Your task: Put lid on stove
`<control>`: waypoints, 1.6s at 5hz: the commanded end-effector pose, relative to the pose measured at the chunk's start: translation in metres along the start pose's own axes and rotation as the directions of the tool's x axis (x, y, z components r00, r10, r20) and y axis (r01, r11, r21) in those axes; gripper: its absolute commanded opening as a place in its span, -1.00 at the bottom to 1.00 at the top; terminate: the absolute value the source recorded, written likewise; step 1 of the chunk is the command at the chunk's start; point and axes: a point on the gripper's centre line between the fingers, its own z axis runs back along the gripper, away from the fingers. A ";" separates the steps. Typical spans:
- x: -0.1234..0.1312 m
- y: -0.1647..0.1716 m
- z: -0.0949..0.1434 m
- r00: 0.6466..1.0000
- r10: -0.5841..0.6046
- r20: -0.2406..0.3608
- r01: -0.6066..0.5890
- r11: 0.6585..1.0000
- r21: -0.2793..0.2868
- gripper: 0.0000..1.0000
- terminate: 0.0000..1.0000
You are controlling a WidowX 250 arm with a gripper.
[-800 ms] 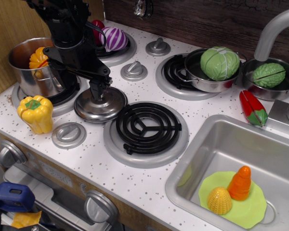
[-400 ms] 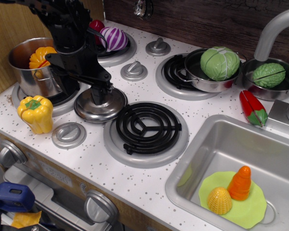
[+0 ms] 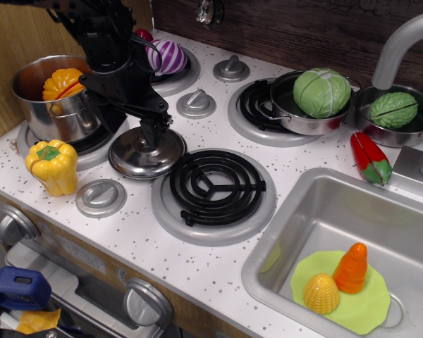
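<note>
The shiny steel lid (image 3: 130, 156) lies on the speckled counter, just left of the front stove (image 3: 213, 187), a black spiral coil in a wide grey ring. The lid's right edge reaches the stove's grey ring. My gripper (image 3: 154, 139) comes down from the upper left onto the lid's centre. Its dark fingers stand close together around the knob, which they hide. The stove coil is bare.
A yellow pepper (image 3: 51, 165) and a grey knob disc (image 3: 101, 197) sit left of the lid. A steel pot (image 3: 53, 98) stands behind it, with another knob disc (image 3: 196, 103) nearby. A pan with a cabbage (image 3: 321, 92) sits on the back right burner. The sink (image 3: 324, 211) is at the right.
My arm and gripper have shifted a little to the right over the lid. The lid stays in the same place on the counter.
</note>
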 end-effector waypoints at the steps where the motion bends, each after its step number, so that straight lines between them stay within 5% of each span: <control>1: 0.010 0.012 0.001 0.998 0.005 0.055 -0.005 1.000 0.003 1.00 -1.00; 5: 0.009 0.015 -0.024 0.996 0.024 0.090 -0.019 0.998 -0.055 1.00 -1.00; 6: 0.012 0.013 -0.024 0.996 0.036 0.087 -0.031 0.998 -0.056 -1.00 -1.00; 8: 0.031 0.002 0.009 0.997 0.062 0.053 -0.059 0.997 -0.050 -1.00 -1.00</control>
